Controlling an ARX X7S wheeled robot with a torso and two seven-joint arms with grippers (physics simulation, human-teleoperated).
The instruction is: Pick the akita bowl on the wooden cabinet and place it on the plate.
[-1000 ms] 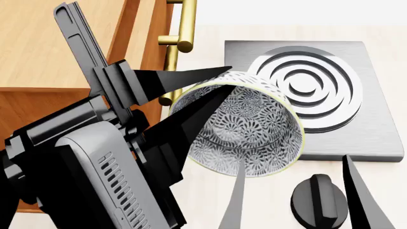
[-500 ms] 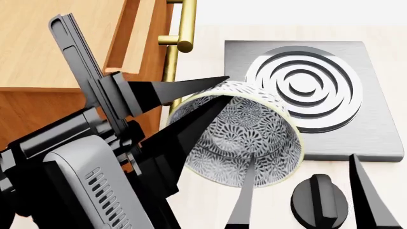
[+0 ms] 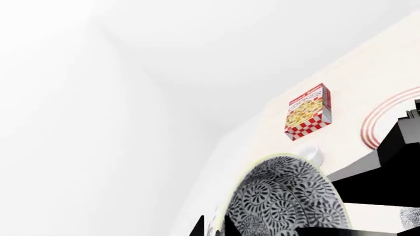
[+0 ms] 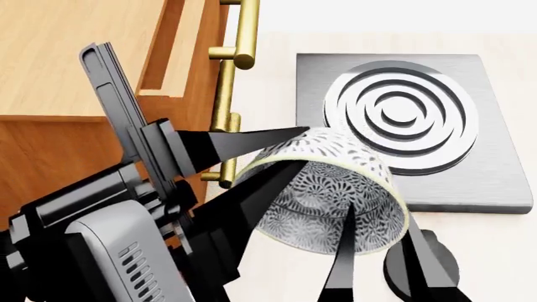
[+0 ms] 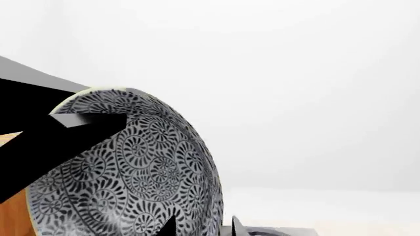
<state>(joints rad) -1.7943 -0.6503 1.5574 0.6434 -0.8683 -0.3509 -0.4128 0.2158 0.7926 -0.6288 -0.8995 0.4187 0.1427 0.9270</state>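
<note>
The wooden cabinet is filling my left side, its edges cut off. My left gripper is clamping the tilted akita bowl by its rim, aloft beside the stove burner. My right gripper is closing on the bowl's rim. The plate is half hidden. The cookie box lettering is blurring, roughly "COOKIES".

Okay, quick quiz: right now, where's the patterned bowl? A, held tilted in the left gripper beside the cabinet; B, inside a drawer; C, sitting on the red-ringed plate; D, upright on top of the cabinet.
A: the left gripper pinches the rim of the akita bowl, which is tipped on its side in the air next to the wooden cabinet.
</note>
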